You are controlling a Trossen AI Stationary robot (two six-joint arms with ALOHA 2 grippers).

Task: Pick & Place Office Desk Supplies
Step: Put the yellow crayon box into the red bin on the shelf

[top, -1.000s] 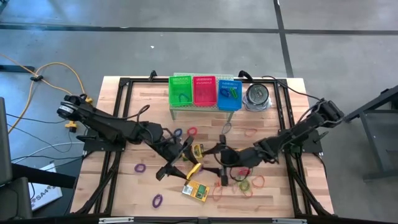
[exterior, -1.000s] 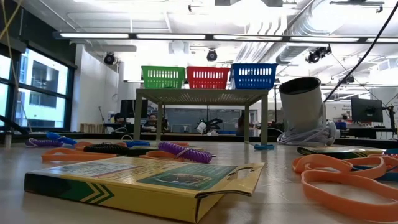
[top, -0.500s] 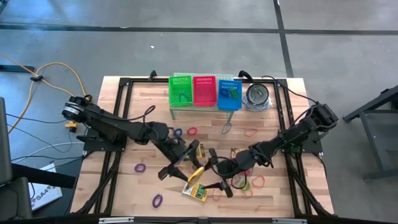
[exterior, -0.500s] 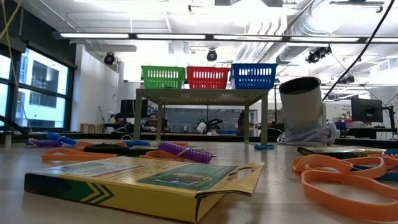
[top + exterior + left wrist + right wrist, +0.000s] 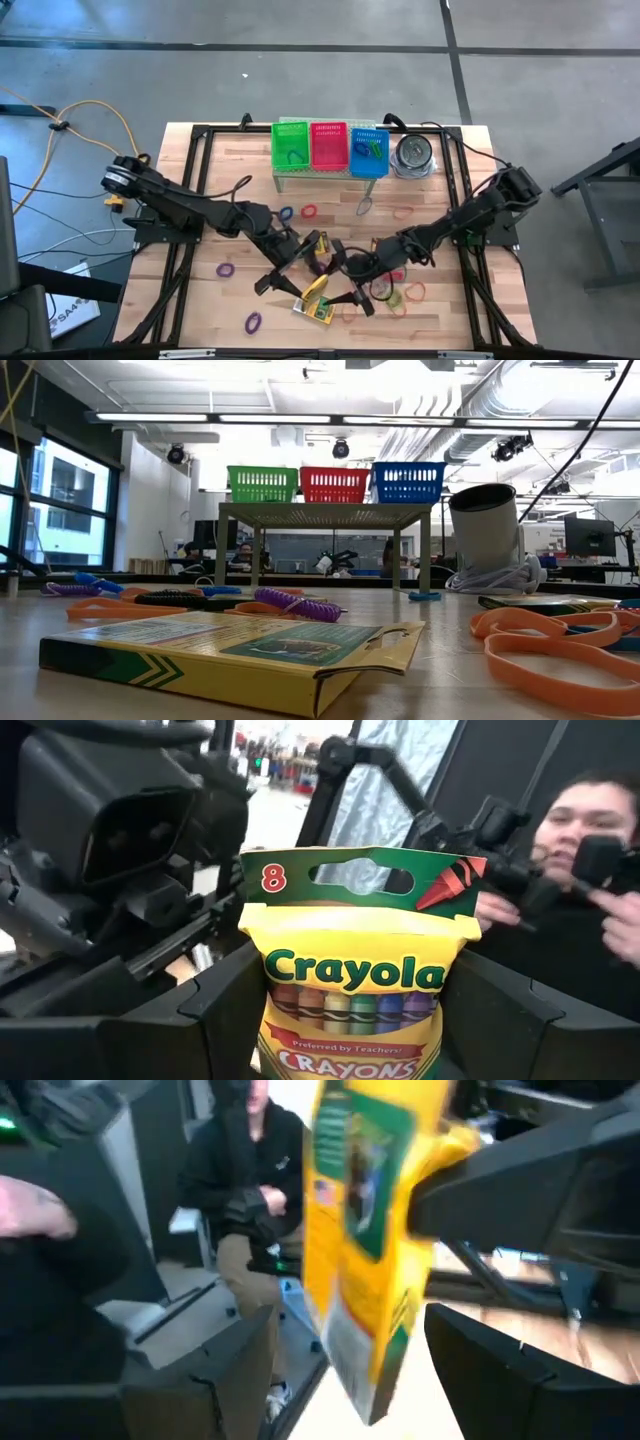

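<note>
Robotics lab — exposed ducts point(image 5: 480, 400), monitors point(image 5: 590, 536)

Wooden table point(image 5: 210, 170) — scattered rubber bands point(image 5: 309, 211), crayon box point(image 5: 318, 311)

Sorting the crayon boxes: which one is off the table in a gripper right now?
The crayon box held upright between the left gripper's fingers, hang tab up, in front of the right gripper. The other crayon box lies flat near the table's front edge.

You see grey concrete floor point(image 5: 300, 80), strip lights point(image 5: 250, 418) overhead, windows point(image 5: 60, 495) at left, desks behind.
</note>
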